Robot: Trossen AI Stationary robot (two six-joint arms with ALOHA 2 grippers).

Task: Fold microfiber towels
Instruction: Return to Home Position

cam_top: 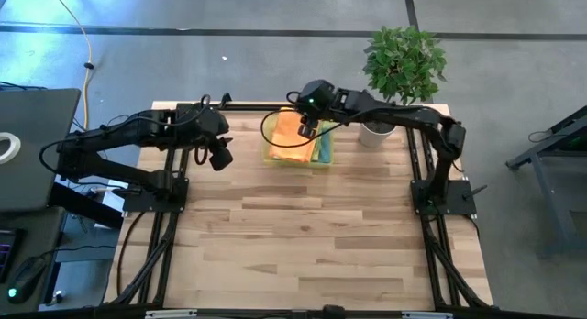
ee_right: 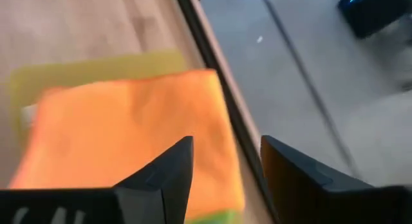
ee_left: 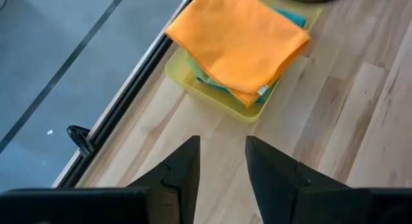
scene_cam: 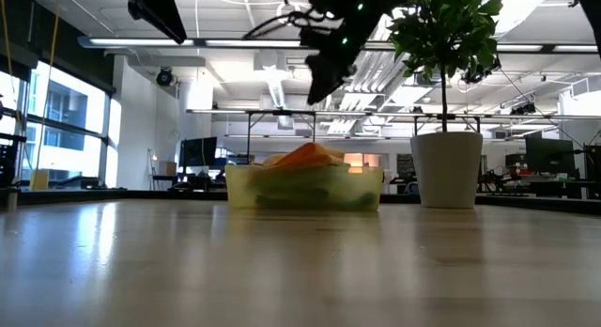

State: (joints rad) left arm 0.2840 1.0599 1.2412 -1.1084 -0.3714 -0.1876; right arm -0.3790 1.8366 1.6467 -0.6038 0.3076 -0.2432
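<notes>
Left of centre, the left gripper (cam_top: 220, 158) is hanging over the light wooden table (cam_top: 303, 236), jaws apart. At upper centre, the folded orange microfiber towel (cam_top: 285, 128) is lying topmost in the translucent yellow plastic tray (cam_top: 269, 156). The right gripper (cam_top: 307, 132) is hovering above it, jaws apart.

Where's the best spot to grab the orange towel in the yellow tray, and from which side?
Probably from straight above: the orange towel lies on top, humped above the rim of the yellow tray. Pinch its layered edge by the white tag, so the folds lift together.
</notes>
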